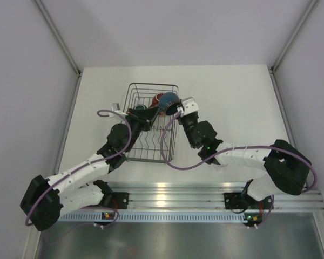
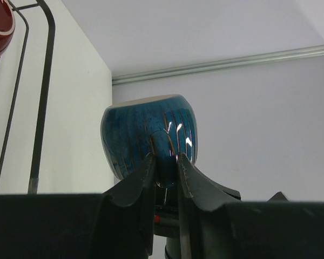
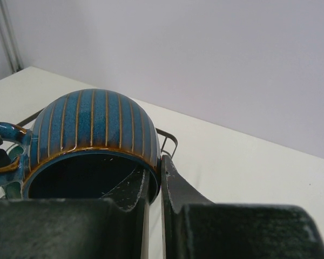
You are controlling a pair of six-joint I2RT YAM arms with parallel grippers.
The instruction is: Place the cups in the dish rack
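Top external shows the dish rack, both arms reaching into it. Above the rack's far right corner is the dark-blue cup. The left gripper is clamped on its handle; the right gripper pinches its rim, one finger inside. The red cup lies inside the rack, just beside the dark-blue cup.

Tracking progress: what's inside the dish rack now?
A red cup and a green cup sit at the far end of the dish rack; the near part is empty.
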